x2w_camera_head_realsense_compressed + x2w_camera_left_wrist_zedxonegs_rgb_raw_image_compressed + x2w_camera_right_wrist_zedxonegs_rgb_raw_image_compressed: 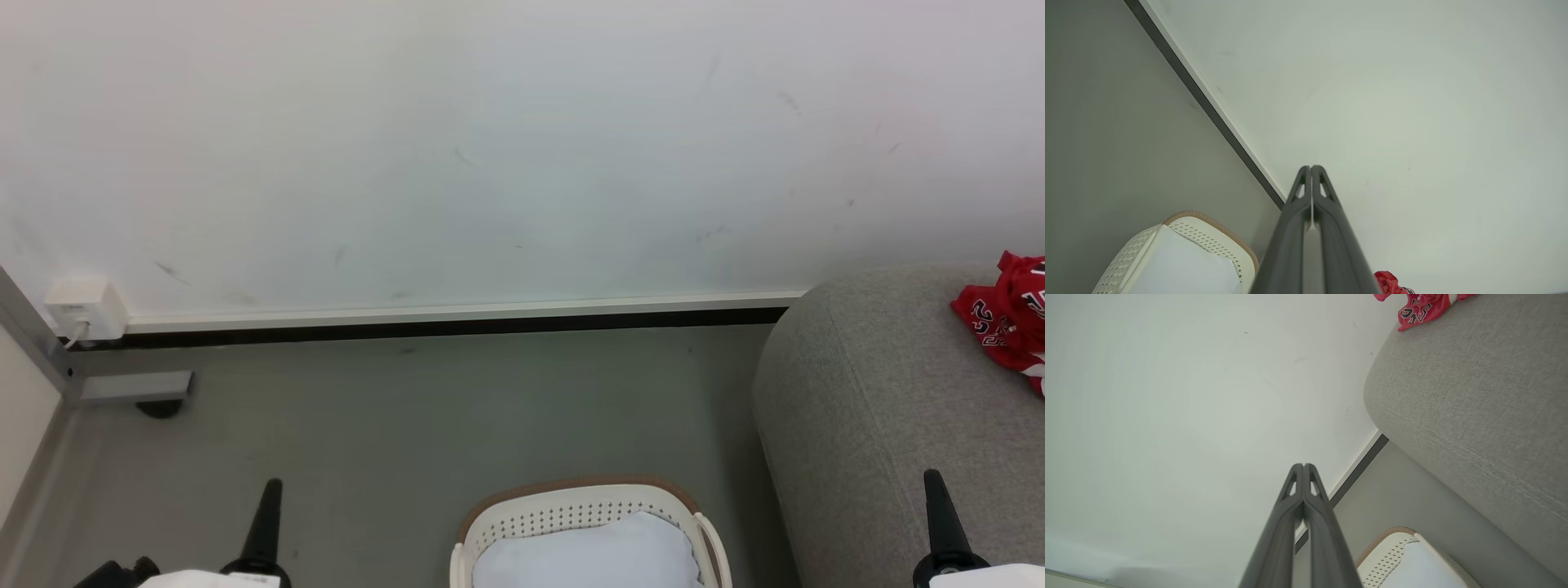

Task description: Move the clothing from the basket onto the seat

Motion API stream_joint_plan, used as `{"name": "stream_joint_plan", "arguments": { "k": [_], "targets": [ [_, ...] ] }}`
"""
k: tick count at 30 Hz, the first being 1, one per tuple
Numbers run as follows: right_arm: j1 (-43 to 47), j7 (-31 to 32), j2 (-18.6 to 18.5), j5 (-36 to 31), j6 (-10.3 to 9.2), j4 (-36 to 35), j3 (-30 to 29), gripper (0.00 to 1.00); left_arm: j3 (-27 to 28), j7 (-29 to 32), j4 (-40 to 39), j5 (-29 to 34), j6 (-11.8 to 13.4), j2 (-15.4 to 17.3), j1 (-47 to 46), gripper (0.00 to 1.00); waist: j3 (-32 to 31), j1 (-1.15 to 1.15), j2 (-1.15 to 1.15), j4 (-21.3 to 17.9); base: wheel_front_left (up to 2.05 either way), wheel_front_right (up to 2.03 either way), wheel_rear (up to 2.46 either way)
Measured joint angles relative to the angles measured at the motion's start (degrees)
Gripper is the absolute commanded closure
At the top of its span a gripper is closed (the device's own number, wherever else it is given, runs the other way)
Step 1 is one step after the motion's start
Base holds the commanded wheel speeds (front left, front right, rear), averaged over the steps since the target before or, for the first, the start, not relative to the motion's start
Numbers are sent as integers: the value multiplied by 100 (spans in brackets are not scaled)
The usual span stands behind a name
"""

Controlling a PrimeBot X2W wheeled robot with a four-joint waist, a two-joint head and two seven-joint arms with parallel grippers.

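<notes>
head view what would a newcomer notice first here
The red jersey, crumpled on the grey sofa at the right edge, is the brightest thing. Next comes the white basket at the bottom centre, holding a pale cloth, with the left gripper and right gripper, both shut, at the lower corners.

Slim dark tapered claw fingers (1290, 237), white forearms (208, 579)

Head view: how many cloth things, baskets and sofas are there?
Cloth things: 2, the red jersey and the pale cloth
Baskets: 1, the white basket
Sofas: 1, the grey sofa
Total: 4
</notes>
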Motion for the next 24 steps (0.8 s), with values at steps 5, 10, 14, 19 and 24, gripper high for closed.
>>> {"name": "stream_joint_plan", "arguments": {
  "k": [5,10,14,19,24],
  "targets": [
    [-20,60,-3,309,0,-21,-9,100,46,64,-14,-271,-15,-9,-36,100,20,0,0,1,0,0,0],
    [-74,127,-5,588,0,-41,-19,100,86,137,-30,-552,-22,-22,-60,100,39,0,0,2,0,0,0],
    [-95,188,-8,777,0,-63,-27,100,115,197,-40,-709,-24,-29,-86,100,54,0,0,3,0,0,0],
    [-114,254,-11,1043,0,-83,-36,100,155,259,-58,-964,-41,-38,-134,100,73,0,0,4,0,0,0],
    [-127,309,-15,1301,0,-102,-45,100,198,314,-68,-1210,-42,-45,-161,100,93,0,0,5,0,0,0]
  ]
}}
